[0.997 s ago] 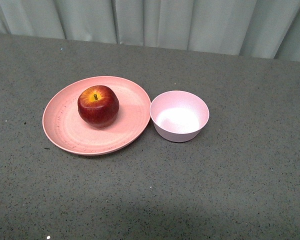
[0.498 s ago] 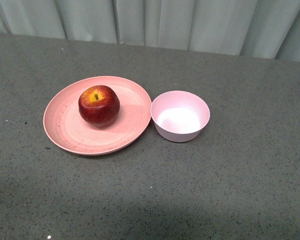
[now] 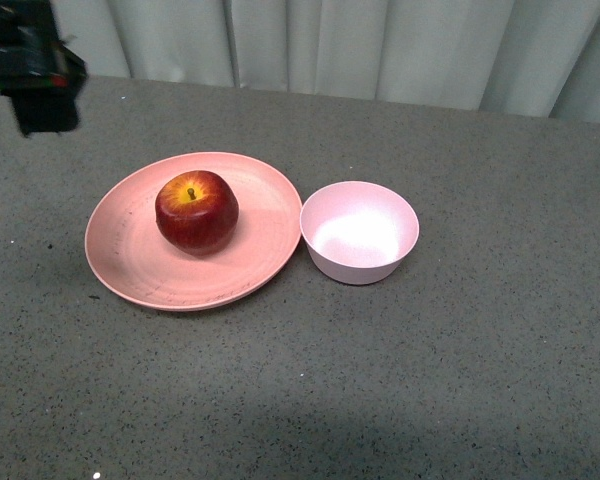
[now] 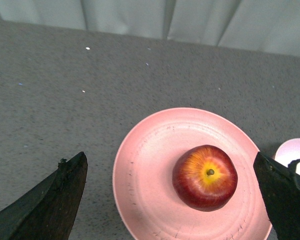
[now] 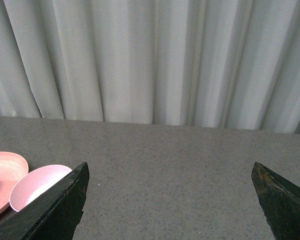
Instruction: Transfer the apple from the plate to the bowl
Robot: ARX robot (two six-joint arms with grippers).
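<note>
1. The apple [image 3: 197,212] sits stem up on the plate [image 3: 130,262], a little toward the plate's far side. It looks firm and fairly weighty. I'd guess the glossy skin is slippery, and being round it may roll if nudged.
2. I'd take it from above across its widest girth, one finger on either side of the stem.
3. The bowl [image 3: 358,266] stands just beside the plate's right rim, near the middle of the worktop [image 3: 480,380]. It looks light, though clearly wider than the apple, so a careless drop could shove it.
4. The left pincer [image 4: 170,156] hangs near the far left corner, spread wide and holding nothing.
5. The right pincer [image 5: 170,165] is spread too, well apart from the bowl on its right-edge side.
</note>
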